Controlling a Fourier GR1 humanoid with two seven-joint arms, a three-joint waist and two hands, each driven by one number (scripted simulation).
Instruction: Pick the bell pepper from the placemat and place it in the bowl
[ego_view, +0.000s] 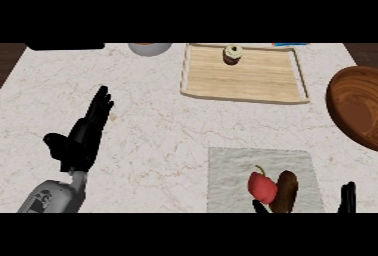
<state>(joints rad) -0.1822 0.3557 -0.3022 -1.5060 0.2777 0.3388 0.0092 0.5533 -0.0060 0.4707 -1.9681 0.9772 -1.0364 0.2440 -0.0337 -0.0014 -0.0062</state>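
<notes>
The red bell pepper (260, 184) with its green stem lies on the grey placemat (236, 170) at the lower right. A dark brown shape (287, 192) lies against the pepper's right side. Only the tips of my right hand (347, 198) rise from the lower edge: one finger right of the mat and a tip (260, 206) just below the pepper. The hand is open and holds nothing. The brown wooden bowl (356, 107) is cut by the right edge, beyond the mat. My left hand (83, 136) rests open at the left, fingers up.
A wooden tray (199, 75) with a cupcake (233, 54) on it lies at the back centre-right. A pale round bowl (150, 48) and a black object (65, 46) sit at the counter's far edge. Bare marble lies between my left hand and the mat.
</notes>
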